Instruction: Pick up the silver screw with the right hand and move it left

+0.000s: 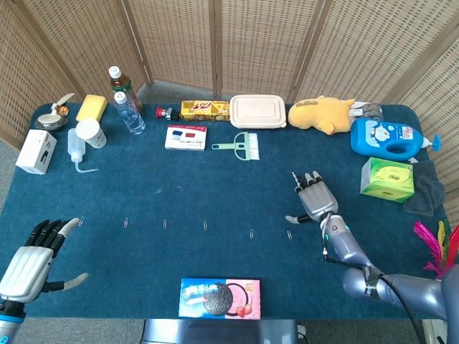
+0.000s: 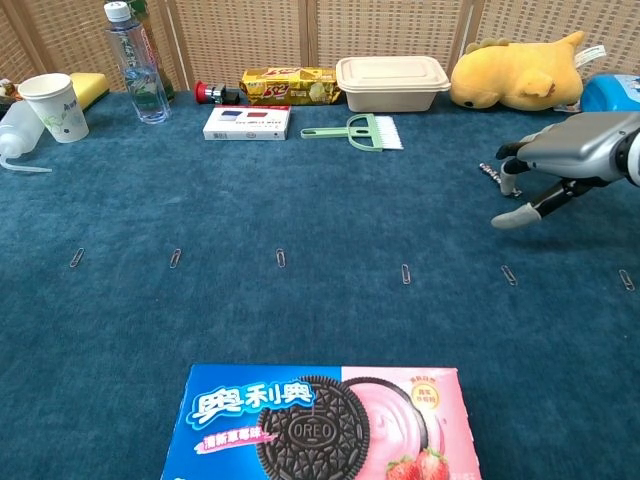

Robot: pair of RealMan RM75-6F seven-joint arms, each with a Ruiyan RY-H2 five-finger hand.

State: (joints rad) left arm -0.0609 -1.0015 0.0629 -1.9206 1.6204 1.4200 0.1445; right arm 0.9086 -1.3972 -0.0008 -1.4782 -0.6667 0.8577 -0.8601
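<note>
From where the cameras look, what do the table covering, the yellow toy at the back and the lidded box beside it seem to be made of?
The table covering looks like dark blue carpet or felt: matte, with a fuzzy, mottled pile. The yellow toy seems to be plush fabric, soft, rounded and slumped. The lidded box is a matte beige, with molded rims; it could be pulp fiber or plastic, and the look leaves that open.
</note>
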